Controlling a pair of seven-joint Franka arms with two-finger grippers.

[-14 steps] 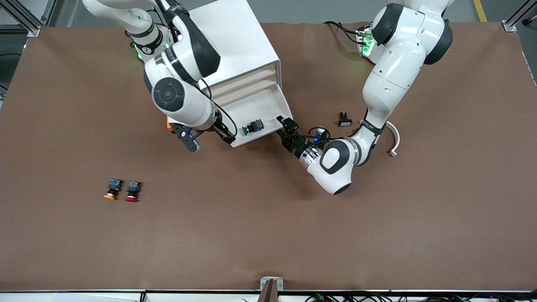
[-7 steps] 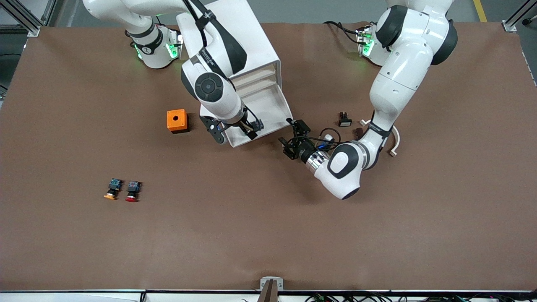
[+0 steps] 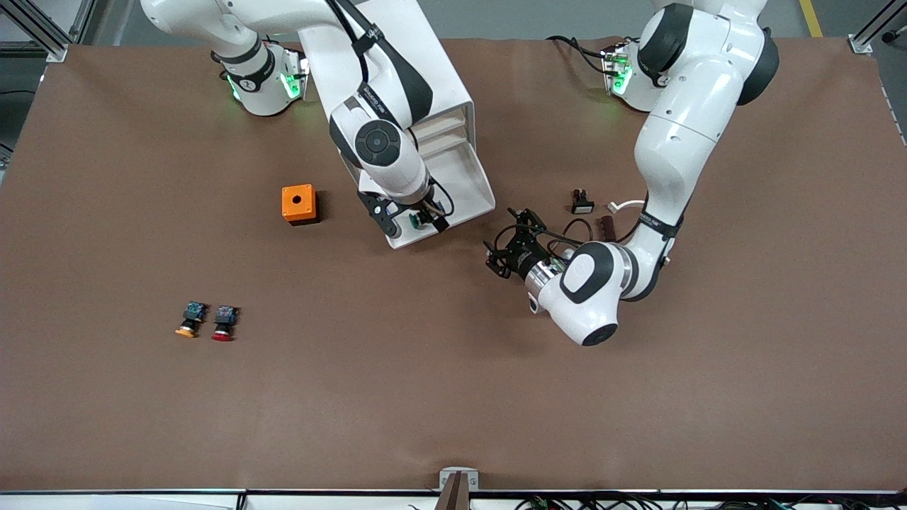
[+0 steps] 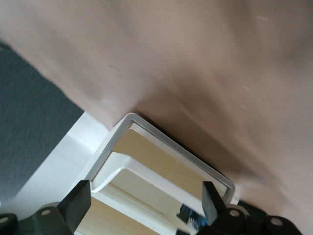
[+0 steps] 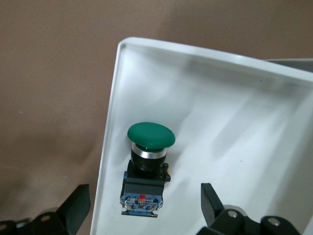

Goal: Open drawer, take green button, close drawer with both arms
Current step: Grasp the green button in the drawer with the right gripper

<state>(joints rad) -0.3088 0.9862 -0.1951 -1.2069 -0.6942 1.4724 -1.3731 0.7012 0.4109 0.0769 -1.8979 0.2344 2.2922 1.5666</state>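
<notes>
Front view: the tall white rounded-edge cabinet (image 3: 418,64) lies on the brown worktop (image 3: 453,397) near the edge where the arm bases stand; its shallow white tray-like drawer (image 3: 464,185) is pulled out; the right claw (image 3: 419,221) hangs over the drawer's outer corner, fingers spread wide, above the green-capped push-button (image 3: 414,222); the left claw (image 3: 511,244) hovers over bare worktop just beside the drawer, jaws wide and holding nothing; an orange box with a hole (image 3: 298,204) sits near the drawer, toward the right arm's end.

Left wrist view: the left claw's black fingertips (image 4: 78,203) frame the cabinet's open face (image 4: 161,181).

Right wrist view: the button (image 5: 146,169) lies in the drawer (image 5: 234,122) against its rim, between the parted fingertips (image 5: 210,200), untouched.
</notes>
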